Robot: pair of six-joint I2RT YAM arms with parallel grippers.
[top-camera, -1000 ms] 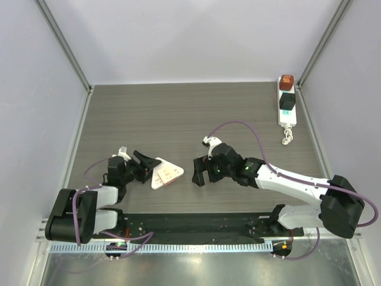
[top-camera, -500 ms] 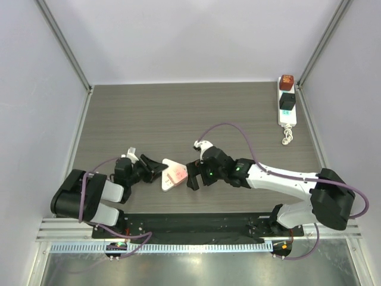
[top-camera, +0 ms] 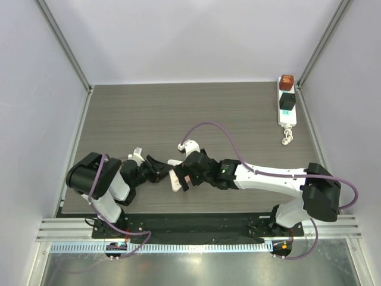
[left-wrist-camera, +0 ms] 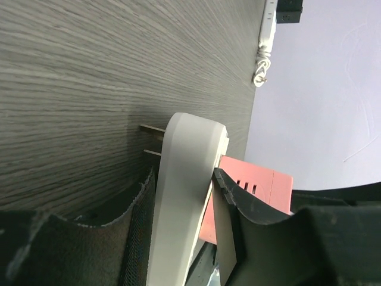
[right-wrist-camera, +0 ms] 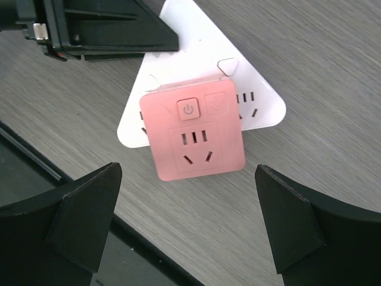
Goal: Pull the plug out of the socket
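The socket (top-camera: 287,110), a long white power strip, lies at the far right of the table with a red-brown plug (top-camera: 287,80) and a black plug (top-camera: 287,100) in it. Near the front, my left gripper (left-wrist-camera: 183,179) is shut on a white triangular plate (left-wrist-camera: 184,196), held face up with its metal prongs (left-wrist-camera: 152,130) towards the table. A pink square adapter (right-wrist-camera: 192,132) sits plugged into the plate's (right-wrist-camera: 257,106) face. My right gripper (right-wrist-camera: 187,174) hangs open facing the pink adapter, one finger on each side, touching nothing.
The strip's short knotted cord (top-camera: 287,137) trails towards the front at the right edge. Grey walls and metal frame posts (top-camera: 65,47) close in the table. The black base rail (top-camera: 196,223) runs along the near edge.
My left gripper has shut on the white triangular plate and carried it right. My right arm has swung left until its open jaws face the pink adapter.
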